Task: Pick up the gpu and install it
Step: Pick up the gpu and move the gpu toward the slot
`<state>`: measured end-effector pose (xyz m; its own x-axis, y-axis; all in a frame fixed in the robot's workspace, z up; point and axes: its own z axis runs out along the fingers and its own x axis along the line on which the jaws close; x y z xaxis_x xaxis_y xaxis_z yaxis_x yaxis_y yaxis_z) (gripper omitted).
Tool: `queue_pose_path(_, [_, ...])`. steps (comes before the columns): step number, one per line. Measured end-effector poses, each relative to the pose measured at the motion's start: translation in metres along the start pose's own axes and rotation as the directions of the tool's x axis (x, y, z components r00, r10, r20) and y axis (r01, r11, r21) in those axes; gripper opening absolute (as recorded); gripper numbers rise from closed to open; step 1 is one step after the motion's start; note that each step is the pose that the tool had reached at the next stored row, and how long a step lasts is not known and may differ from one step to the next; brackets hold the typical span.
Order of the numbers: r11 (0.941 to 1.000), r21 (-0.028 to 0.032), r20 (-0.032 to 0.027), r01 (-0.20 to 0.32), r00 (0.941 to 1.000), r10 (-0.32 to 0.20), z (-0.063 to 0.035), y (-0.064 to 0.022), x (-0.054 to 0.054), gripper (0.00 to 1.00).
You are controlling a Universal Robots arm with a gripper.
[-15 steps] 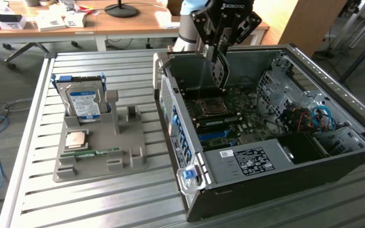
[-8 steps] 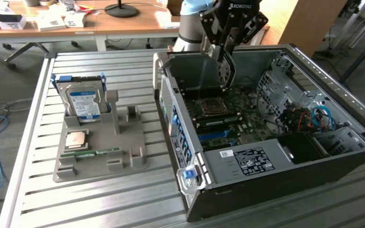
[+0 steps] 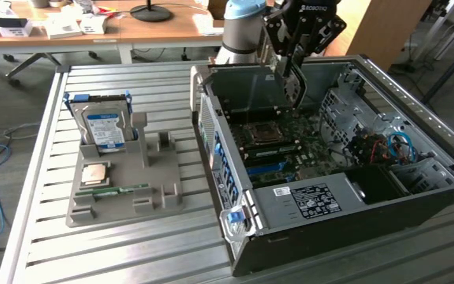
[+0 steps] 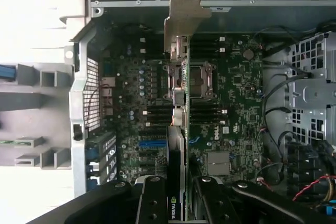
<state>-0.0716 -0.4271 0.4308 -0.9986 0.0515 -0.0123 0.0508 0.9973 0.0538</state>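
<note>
One gripper (image 3: 288,68), clenched on the one gpu (image 3: 292,89), hangs over the open top of the one computer case (image 3: 353,219). The card is on edge and upright, over the open case and above the motherboard (image 3: 306,148). In the wrist view two dark fingers (image 4: 152,203) pinch the gpu (image 4: 178,129) from either side at the end nearest the camera. The silver bracket (image 4: 186,14) is at the far end, above the rim of the case's far wall. In that view the card partly hides the one processor socket (image 4: 202,80) on the board (image 4: 241,87). It is well above the board, and its lower edge touches no slot. Outside the case, on the exterior view's left of it, sits one grey holder (image 3: 164,177) on the slatted metal table (image 3: 116,248). The holder has one hard drive (image 3: 102,127) standing upright with its blue-white label facing the camera. It also has one processor chip (image 3: 94,173) lying flat and one narrow green memory stick (image 3: 120,190) lying on its side. All three are well apart from the case. Other slots in the holder, the ones nearest the case, stand bare.
</note>
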Motion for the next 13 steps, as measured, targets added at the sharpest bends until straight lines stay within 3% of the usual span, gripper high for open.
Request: queue_pose_path(13, [1.0, 0.0, 0.0001, 0.0, 1.0, 0.0, 0.0006, 0.0018, -0.037, 0.26])
